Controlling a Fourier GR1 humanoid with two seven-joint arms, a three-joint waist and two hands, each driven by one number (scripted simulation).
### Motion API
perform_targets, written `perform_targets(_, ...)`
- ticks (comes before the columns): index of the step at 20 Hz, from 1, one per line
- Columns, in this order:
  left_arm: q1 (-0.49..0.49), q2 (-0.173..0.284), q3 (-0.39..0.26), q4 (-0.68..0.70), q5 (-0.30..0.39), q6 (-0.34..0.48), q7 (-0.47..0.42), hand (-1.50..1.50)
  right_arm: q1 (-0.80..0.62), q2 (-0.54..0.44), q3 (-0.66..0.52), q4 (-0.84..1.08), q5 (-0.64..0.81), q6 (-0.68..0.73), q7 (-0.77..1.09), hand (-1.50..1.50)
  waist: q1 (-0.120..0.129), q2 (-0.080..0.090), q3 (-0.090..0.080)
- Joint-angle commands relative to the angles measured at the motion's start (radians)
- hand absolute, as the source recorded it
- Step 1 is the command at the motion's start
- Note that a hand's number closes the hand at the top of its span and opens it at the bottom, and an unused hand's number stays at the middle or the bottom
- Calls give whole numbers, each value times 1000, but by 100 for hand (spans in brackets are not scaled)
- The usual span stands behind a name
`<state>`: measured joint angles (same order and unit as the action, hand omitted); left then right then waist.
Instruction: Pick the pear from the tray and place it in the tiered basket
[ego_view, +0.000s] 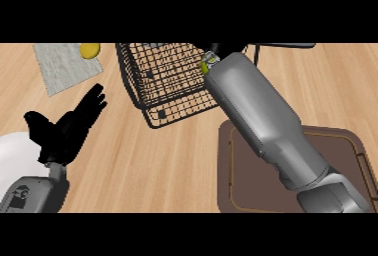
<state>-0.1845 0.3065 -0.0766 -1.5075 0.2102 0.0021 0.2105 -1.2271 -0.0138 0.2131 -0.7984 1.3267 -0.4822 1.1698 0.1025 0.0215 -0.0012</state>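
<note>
The black wire tiered basket (164, 80) stands at the top centre of the counter. My right forearm reaches up across it from the lower right. My right hand (223, 49) shows only as dark curled fingers at the basket's far right edge. A small patch of the yellow-green pear (207, 65) peeks out beside the wrist, over the basket, held in that hand. The brown tray (255, 195) lies at the lower right, partly under the forearm, with nothing visible on it. My left hand (70, 127) rests open at the left, fingers up.
A grey mat (63, 70) lies at the top left with a yellow fruit (89, 50) on its far edge. A white rounded object (16, 150) sits at the left edge behind my left hand. Bare wooden counter lies between the basket and the tray.
</note>
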Motion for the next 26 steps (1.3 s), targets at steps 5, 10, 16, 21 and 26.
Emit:
perform_targets(5, 19, -6, 1, -3, -7, 7, -5, 0, -20, 13, -111, -73, 18, -327, 184, -150, -20, -9, 1)
perform_targets(10, 42, 4, 12, -14, -12, 16, -3, 0, 14, 13, -190, -145, 74, -482, 161, -150, -40, -18, 2)
perform_targets(16, 80, 7, 33, -27, -12, 33, -1, 0, 81, 13, -221, -279, 249, -494, 218, -150, -90, -41, 1)
perform_targets(21, 113, 10, 45, -11, -3, 23, -14, 0, 189, 14, -212, -465, 345, -404, 278, -150, -112, -50, 1)
perform_targets(26, 131, 30, 77, -20, 16, 13, -14, 0, 320, 14, -149, -720, 396, -275, 309, -150, -130, -57, 1)
